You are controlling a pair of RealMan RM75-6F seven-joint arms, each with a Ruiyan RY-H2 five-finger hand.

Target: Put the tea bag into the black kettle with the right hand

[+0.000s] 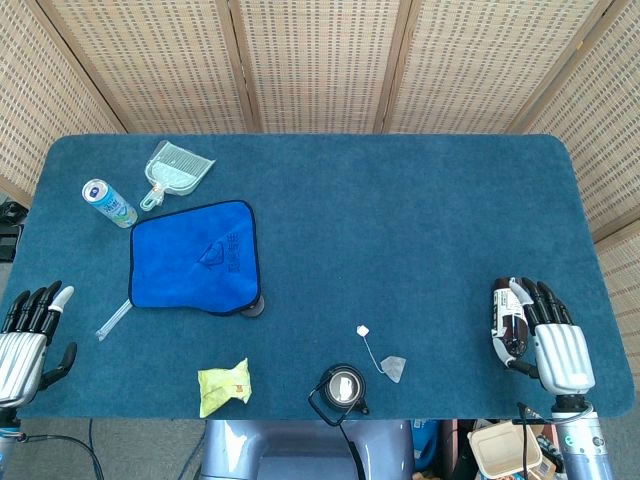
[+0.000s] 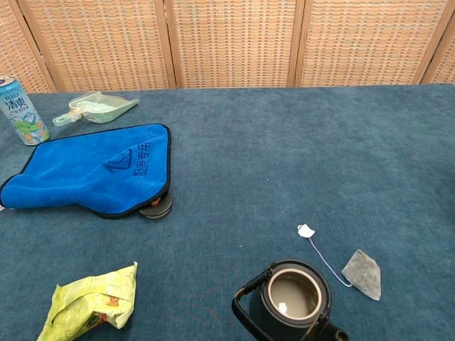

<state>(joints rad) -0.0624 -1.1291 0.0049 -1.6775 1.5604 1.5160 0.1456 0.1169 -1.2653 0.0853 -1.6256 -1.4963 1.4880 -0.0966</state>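
The tea bag (image 1: pixel 396 369) is lying beside the black kettle (image 1: pixel 343 386), well to the left of the right hand (image 1: pixel 540 335), whose fingers (image 1: pixel 545 297) are being held spread and empty.

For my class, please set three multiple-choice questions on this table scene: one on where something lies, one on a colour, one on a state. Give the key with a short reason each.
1. Where does the tea bag lie?
A. Inside the black kettle
B. On the table beside the kettle
C. On the blue cloth

2. What colour is the crumpled packet at the near edge?
A. Yellow-green
B. Red
C. White

3. What is the state of the right hand?
A. Holding the tea bag
B. Pressing on the kettle
C. Holding nothing, fingers apart

Key:
1 B: the bag rests on the table right of the black kettle, its string trailing to a white tag.
2 A: the wrapper is yellow-green.
3 C: the hand is held over the table's right edge, away from the bag.
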